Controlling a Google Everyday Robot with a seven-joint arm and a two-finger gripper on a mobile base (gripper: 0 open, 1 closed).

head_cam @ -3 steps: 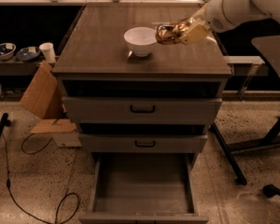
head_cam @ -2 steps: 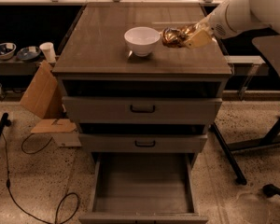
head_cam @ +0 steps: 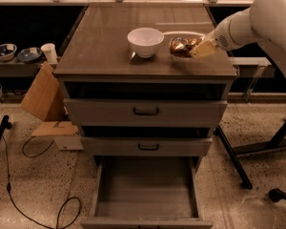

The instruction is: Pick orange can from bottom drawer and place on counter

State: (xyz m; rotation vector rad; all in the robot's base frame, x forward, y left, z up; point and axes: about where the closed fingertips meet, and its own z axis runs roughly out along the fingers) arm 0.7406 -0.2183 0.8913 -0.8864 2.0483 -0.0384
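Orange can (head_cam: 181, 46): at the tip of the hand, low over the right front part of the worktop; whether it touches the surface cannot be told.
Can's look: shiny, crumpled-looking metal, orange-brown with gold glints; any print is too blurred to read.
Can's axis: it looks wider than tall, so the long axis seems to run sideways, out from the hand toward the bowl.
Hand (head_cam: 191, 48): opening around the orange can, a pale yellowish finger (head_cam: 203, 49) against the can's right side.
Arm (head_cam: 257, 23): smooth white shell, reaching in from the upper right behind the hand.
White bowl (head_cam: 145, 41): round, glossy, upright, just beyond the can on the side away from the hand, a small gap between them.
Worktop (head_cam: 105, 42): flat grey-brown wood grain, slightly glossy, thin overhanging edge, under the hand.
Upper drawers (head_cam: 145, 111): two grey fronts with black handles, below and in front of the hand, both a little ajar.
Bottom drawer (head_cam: 145, 190): far below the hand, pulled fully out; a wide shallow grey tray with a plain flat floor.
Cardboard (head_cam: 40, 99): brown folded sheet leaning by the cabinet's side, far across from the hand and lower.
Cable (head_cam: 38, 213): thin, black, looped on the speckled floor, well apart from the hand.
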